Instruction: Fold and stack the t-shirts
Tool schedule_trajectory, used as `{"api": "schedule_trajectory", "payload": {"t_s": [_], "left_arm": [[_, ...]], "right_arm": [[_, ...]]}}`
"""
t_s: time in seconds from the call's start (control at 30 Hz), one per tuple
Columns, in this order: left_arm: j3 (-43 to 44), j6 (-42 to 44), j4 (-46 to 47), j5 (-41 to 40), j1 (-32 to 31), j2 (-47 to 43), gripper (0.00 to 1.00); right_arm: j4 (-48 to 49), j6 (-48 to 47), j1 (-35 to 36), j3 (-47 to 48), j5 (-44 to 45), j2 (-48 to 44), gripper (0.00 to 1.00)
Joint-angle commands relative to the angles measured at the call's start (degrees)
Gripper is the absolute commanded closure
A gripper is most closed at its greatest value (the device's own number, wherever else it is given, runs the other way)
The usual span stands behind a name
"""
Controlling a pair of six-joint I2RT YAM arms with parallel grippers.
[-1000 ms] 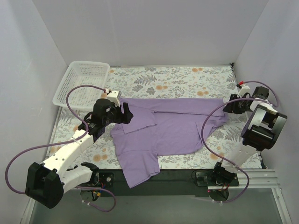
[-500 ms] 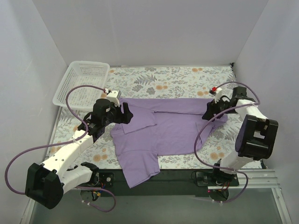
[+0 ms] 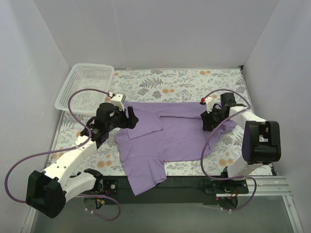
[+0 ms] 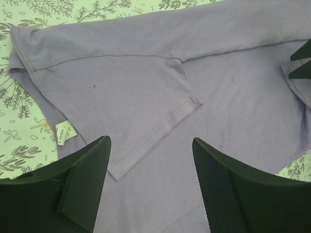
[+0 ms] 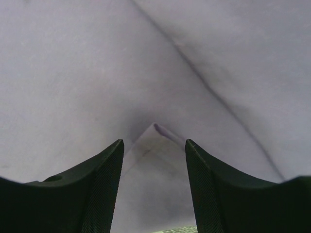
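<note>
Purple t-shirt (image 3: 170, 133) lies spread across the floral tabletop (image 3: 184, 85), beneath both sets of fingers. Left fingers (image 4: 82, 170) stand wide apart above a sleeve (image 4: 121, 97) folded onto the chest, gripping nothing (a white label (image 4: 63, 132) shows just beyond their left tip). Right fingers (image 5: 102, 184) are parted low over the shirt's right side, a small pointed crease of cloth between the tips, unclamped. White basket (image 3: 85, 86) sits beyond and left of the left fingers, its lattice floor showing.
</note>
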Motion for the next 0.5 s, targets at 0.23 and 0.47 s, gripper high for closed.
{"api": "schedule_trajectory", "payload": {"t_s": [0.23, 0.47], "left_arm": [[-0.26, 0.54, 0.37, 0.38, -0.03, -1.41, 0.33], [-0.35, 0.37, 0.28, 0.29, 0.05, -1.15, 0.33]], "right_arm": [[5.99, 5.09, 4.14, -5.59, 7.86, -4.42, 0.42], [6.79, 5.8, 4.85, -5.77, 8.74, -3.81, 0.59]]}}
